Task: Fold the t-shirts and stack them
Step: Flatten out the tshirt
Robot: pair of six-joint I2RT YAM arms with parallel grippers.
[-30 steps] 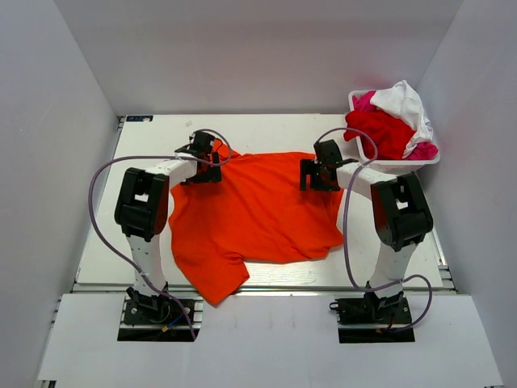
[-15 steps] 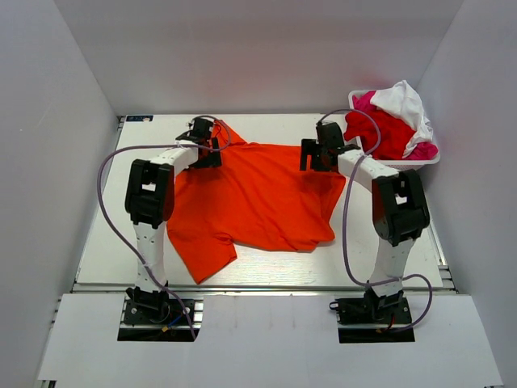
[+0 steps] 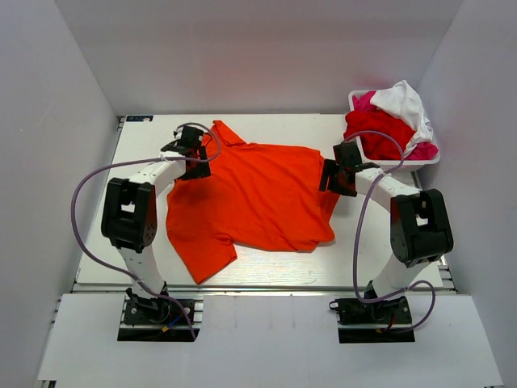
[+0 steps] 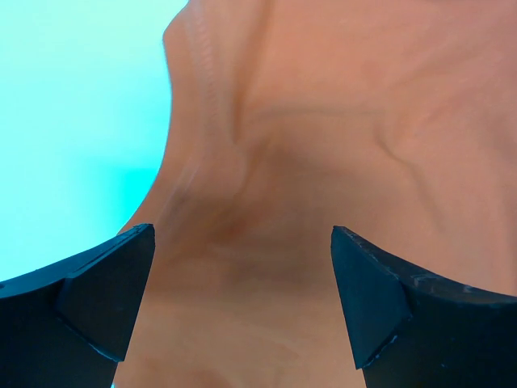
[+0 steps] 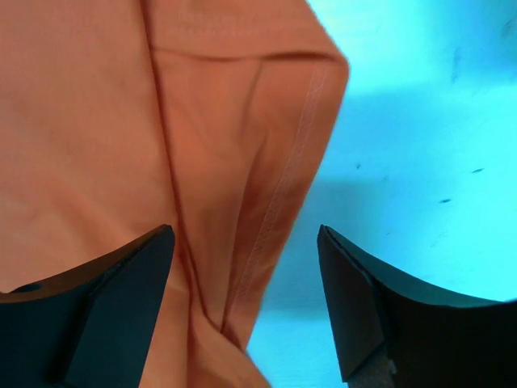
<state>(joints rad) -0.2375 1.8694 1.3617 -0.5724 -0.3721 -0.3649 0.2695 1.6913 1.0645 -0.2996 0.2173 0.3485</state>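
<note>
Overhead, a white table (image 3: 283,271) walled on three sides carries a bright orange t-shirt (image 3: 258,198) spread loosely across its middle. One pointed corner of the cloth reaches toward the far left, and a flap trails toward the near left edge. Bare tabletop runs down the left side, along the near edge and in a strip at the far side.

At the far right corner a white basket (image 3: 432,161) holds a heap of red (image 3: 380,129), white (image 3: 404,101) and magenta-pink (image 3: 363,103) tees, well apart from the orange one but near the right arm.

The left gripper (image 3: 194,162) hangs over the shirt's upper left part, jaws spread wide with nothing pinched. Its wrist view shows rumpled orange cloth (image 4: 323,121) filling the gap (image 4: 242,233), with the cloth's edge just by the left finger.

The right gripper (image 3: 333,178) stands at the shirt's right border, jaws also apart and empty. In its wrist view the gap (image 5: 245,230) straddles a folded, stitched hem (image 5: 275,202), one finger over cloth and the other over bare table. Whether any fingertip touches the cloth cannot be told.
</note>
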